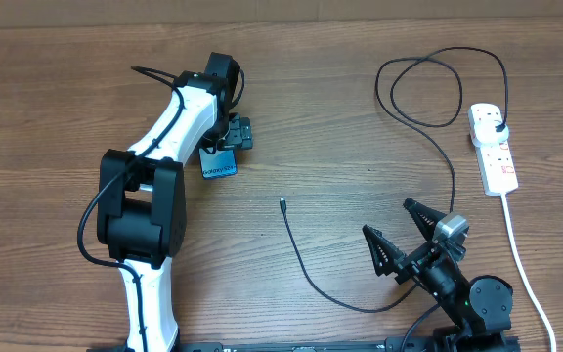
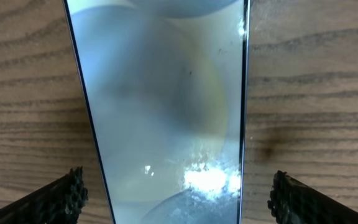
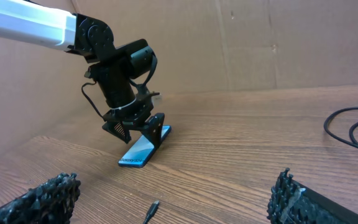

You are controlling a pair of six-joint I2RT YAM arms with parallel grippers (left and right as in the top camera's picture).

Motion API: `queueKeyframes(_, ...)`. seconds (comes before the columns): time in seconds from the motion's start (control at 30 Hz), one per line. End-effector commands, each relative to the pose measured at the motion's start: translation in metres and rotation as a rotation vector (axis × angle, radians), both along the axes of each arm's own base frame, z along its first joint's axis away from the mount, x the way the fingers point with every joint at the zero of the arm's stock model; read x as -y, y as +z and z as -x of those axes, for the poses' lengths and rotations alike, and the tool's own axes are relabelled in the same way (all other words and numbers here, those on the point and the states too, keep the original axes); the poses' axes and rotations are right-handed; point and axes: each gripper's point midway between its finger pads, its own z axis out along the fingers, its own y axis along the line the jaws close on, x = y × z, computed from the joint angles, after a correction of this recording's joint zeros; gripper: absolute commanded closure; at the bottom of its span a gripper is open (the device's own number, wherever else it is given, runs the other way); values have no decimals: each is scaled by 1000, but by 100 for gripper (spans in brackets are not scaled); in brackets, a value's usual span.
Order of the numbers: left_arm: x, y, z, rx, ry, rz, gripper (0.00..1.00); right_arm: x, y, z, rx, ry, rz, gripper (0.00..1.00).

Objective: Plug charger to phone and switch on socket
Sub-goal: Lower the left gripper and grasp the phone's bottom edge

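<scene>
**Left gripper** (image 1: 231, 137) (image 2: 176, 200): my jaws stand wide. It is poised over the phone with one finger on each side. My wrist view shows both fingertips (image 2: 64, 194) well clear of the phone's edges. Nothing is held.

**Right gripper** (image 1: 402, 232) (image 3: 176, 202): my jaws stand wide and hold nothing. It is raised over the near right of the table, with the cable running close by.

**Phone** (image 1: 219, 164) (image 2: 166, 112) (image 3: 143, 149): lies on the table (image 1: 340, 117), left of centre, under my left gripper. Its light-blue screen faces up. From my right wrist view I cannot tell whether a left finger touches its far end.

**Charger** (image 1: 293, 244): a thin black cable.
- The small connector end (image 1: 282, 204) (image 3: 152, 211) lies loose on the wood, to the right of the phone and apart from it.
- The cable curves toward my right gripper, then runs up the right side of the table and loops.
- It ends in a black plug (image 1: 497, 125) seated in the far end of the power strip.

**Power strip** (image 1: 493, 149): white and oblong, at the far right of the table. Its thick white cord (image 1: 521, 256) trails toward the near edge. I cannot tell the switch position.
</scene>
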Motion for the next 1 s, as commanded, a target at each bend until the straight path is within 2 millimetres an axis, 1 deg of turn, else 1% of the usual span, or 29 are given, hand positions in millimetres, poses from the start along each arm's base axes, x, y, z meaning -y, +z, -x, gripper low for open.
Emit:
queueKeyframes(0.0, -8, 3, -11, 31, 44, -11, 0, -1, -2, 0, 4, 5, 0, 0)
queueKeyframes(0.2, -14, 3, -12, 34, 63, -1, 0, -1, -2, 0, 4, 5, 0, 0)
queueKeyframes(0.47, -8, -2, -17, 50, 62, 30, 0, -1, -2, 0, 4, 5, 0, 0)
queueKeyframes(0.83, -8, -5, -17, 52, 58, 30, 0, -1, -2, 0, 4, 5, 0, 0)
queueKeyframes(0.97, -6, -8, -17, 53, 19, 37, 0, -1, -2, 0, 4, 5, 0, 0)
